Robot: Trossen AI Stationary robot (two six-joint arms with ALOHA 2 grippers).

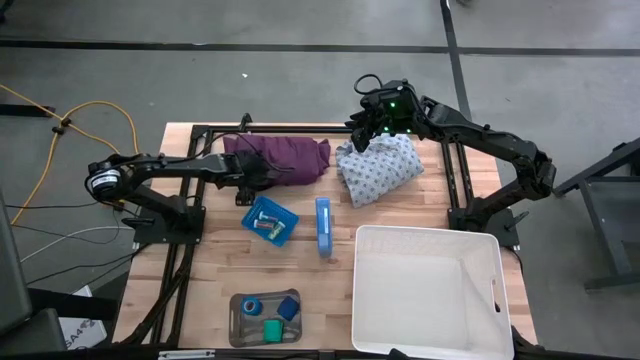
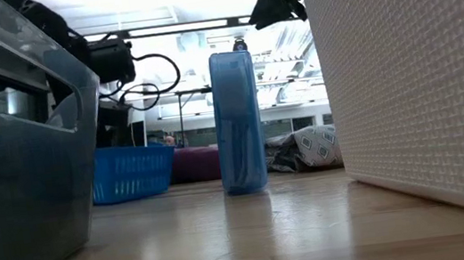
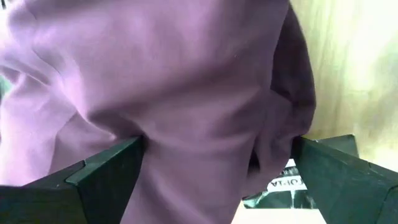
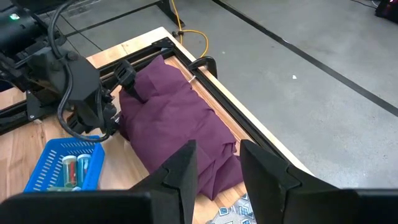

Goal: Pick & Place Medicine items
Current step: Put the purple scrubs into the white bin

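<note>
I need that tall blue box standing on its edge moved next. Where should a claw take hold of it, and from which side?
Grip the blue box across its two broad flat faces, near the top edge, coming straight down from above. It stands upright and thin, free on both sides, so the narrow width probably fits between the fingers.

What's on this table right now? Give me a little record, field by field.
Left gripper: open, at the purple cloth, fingers on either side of a fold
Right gripper: part open, above the patterned cloth
Blue basket: mid-table, small items inside
Grey tray: near edge; holds blue roll, green roll, blue block
Blue case: standing on edge beside the basket
White bin: right, nothing visible inside
</note>
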